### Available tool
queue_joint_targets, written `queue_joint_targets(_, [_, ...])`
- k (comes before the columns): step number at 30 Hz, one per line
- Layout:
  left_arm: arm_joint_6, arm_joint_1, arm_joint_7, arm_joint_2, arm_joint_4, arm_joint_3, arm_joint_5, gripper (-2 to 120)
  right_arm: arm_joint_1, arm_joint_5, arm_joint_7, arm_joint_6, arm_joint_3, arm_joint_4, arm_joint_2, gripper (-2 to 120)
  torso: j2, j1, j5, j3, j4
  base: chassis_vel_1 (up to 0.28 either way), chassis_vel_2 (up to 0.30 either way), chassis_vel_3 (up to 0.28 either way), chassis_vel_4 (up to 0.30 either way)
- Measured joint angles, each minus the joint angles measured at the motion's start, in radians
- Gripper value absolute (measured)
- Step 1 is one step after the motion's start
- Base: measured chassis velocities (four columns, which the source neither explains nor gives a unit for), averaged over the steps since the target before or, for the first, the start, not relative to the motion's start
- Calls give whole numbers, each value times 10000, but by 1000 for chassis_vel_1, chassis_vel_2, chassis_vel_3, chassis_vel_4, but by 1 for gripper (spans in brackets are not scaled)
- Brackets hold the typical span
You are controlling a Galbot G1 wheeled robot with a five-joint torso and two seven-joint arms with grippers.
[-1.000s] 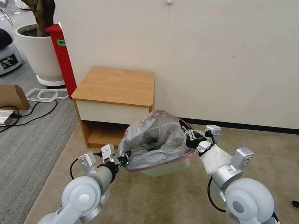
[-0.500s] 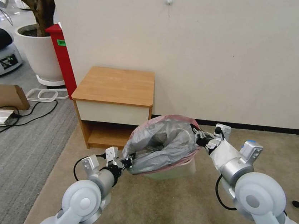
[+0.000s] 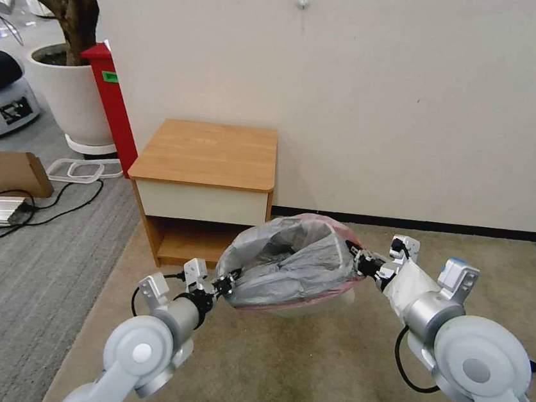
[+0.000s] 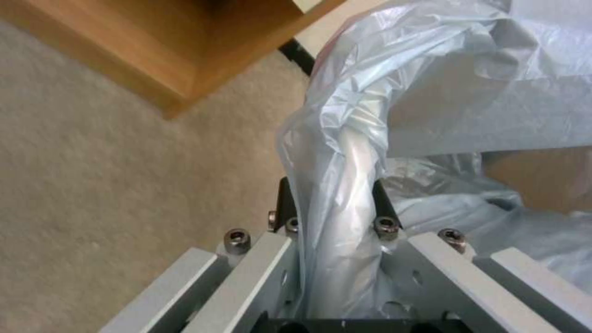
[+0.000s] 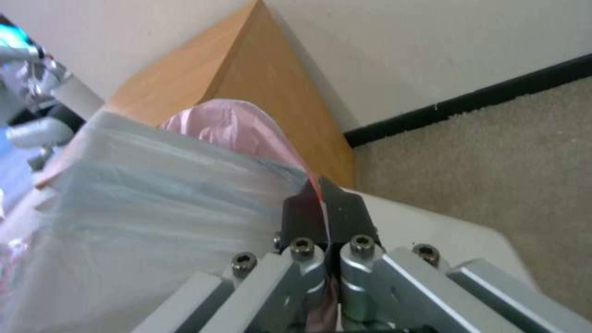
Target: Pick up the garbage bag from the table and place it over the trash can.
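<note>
The garbage bag (image 3: 286, 264), grey crinkly plastic with a pink rim band, hangs stretched open between my two grippers just in front of the table (image 3: 212, 153). My left gripper (image 3: 226, 282) is shut on a bunched fold of the bag (image 4: 432, 92) at its near-left edge; the left wrist view shows the fingers (image 4: 330, 203) clamped on plastic. My right gripper (image 3: 353, 257) is shut on the pink rim at the bag's right edge (image 5: 323, 208). The trash can (image 3: 299, 310) sits under the bag, mostly covered; its cream rim (image 5: 432, 226) lies right below the right gripper.
A large white plant pot (image 3: 67, 94) and a red upright board (image 3: 111, 106) stand left of the table. A cardboard box (image 3: 3, 171) and cables (image 3: 21, 211) lie on the grey floor at left. Beige carpet (image 3: 479, 270) stretches to the right.
The right gripper has moved right and down, stretching the bag wider. The bag is still over the trash can, which remains mostly covered. The left gripper barely shifted.
</note>
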Motion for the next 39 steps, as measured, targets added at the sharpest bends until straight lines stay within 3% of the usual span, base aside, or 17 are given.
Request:
queue_joint_targets(11, [123, -3, -21, 98, 6, -558, -1494, 3, -144, -1155, -1175, 705, -89, -506, 429, 0, 0, 0, 0, 0, 0, 0, 0, 0, 0])
queue_joint_targets(19, [361, 61, -252, 288, -354, -797, -1679, 3, -104, -2132, -2183, 1212, -181, -1313, 625, 0, 0, 0, 2, 0, 0, 0, 0, 0, 0])
queue_joint_targets(24, [454, 142, -411, 361, -419, -871, -1473, 3, -179, -2293, -2209, 1221, -236, -1279, 707, 0, 0, 0, 1, 0, 0, 0, 0, 0, 0])
queue_joint_targets(36, [458, 63, -780, 856, -716, -983, -540, 3, -754, -2236, -2164, 1439, 72, -498, 610, 39, 0, 0, 1, 0, 0, 0, 0, 0, 0])
queue_joint_targets(39, [457, 44, -866, 994, -730, -1065, -468, 3, -864, -2167, -2146, 1656, 299, -149, 485, 54, 0, 0, 1, 0, -1, 0, 0, 0, 0])
